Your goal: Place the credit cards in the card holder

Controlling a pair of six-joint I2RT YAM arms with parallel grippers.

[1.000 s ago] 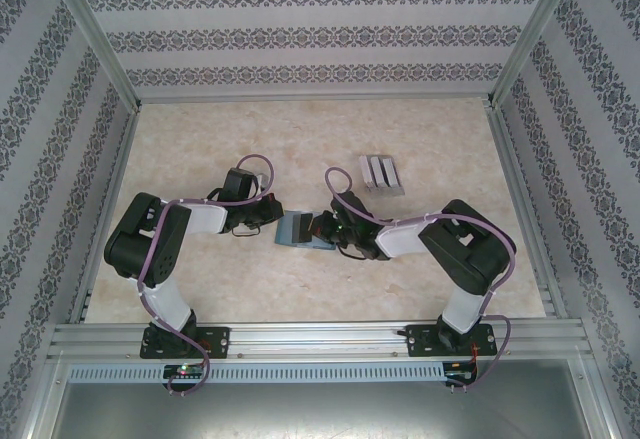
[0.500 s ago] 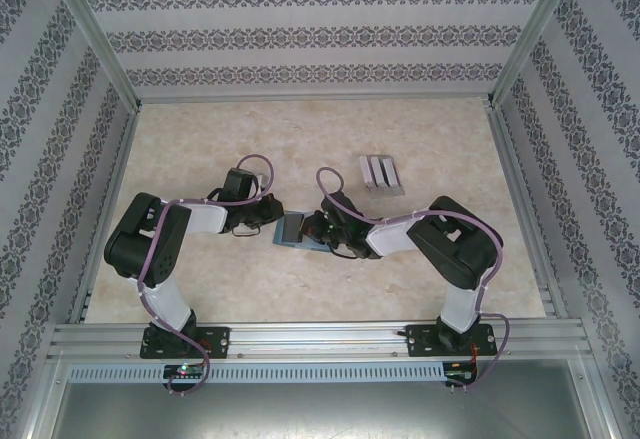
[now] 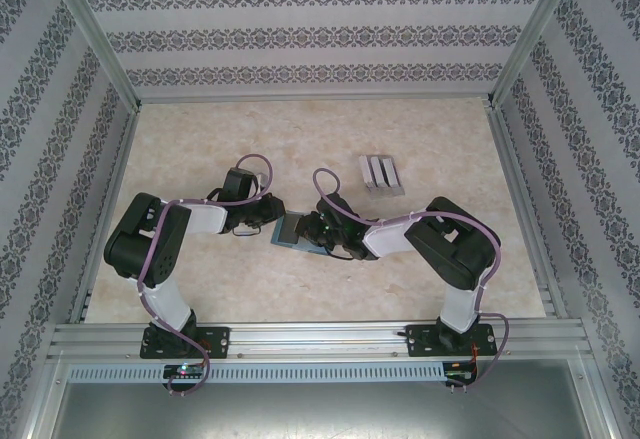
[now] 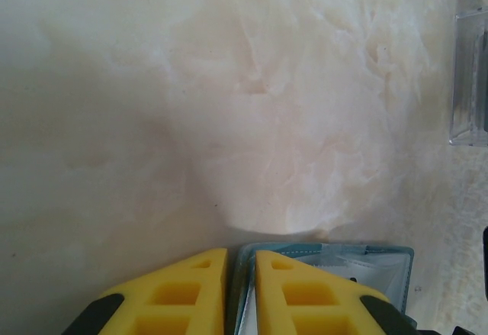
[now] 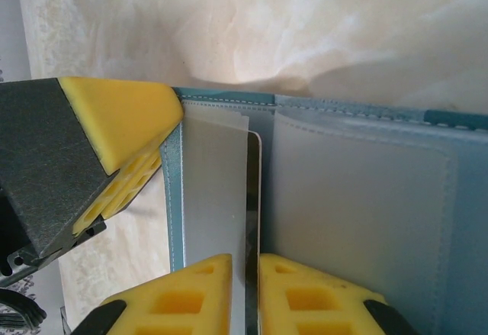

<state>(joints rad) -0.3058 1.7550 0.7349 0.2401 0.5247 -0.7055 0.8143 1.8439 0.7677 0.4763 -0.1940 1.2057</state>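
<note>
The teal card holder (image 3: 293,229) lies open at mid-table between my two grippers. My left gripper (image 3: 272,219) is at its left edge. In the left wrist view that gripper (image 4: 241,255) has its fingers slightly parted around the card holder's stitched rim (image 4: 366,262), with a dark slit beside the rim. My right gripper (image 3: 312,227) reaches in from the right. In the right wrist view a thin dark credit card (image 5: 253,190) stands edge-on between pale leaves of the card holder (image 5: 358,198). My right gripper (image 5: 245,262) straddles it with a narrow gap showing.
A clear plastic three-slot stand (image 3: 380,174) sits behind and to the right of the grippers, and shows at the right edge as the clear stand (image 4: 471,83). The left gripper's yellow finger (image 5: 122,121) crowds the holder's left side. Metal rails and patterned walls border the marble table.
My right gripper has slid left, further over the card holder, taking the card in between the leaves. Both grippers' jaws have eased apart a little. The left arm has stayed put.
</note>
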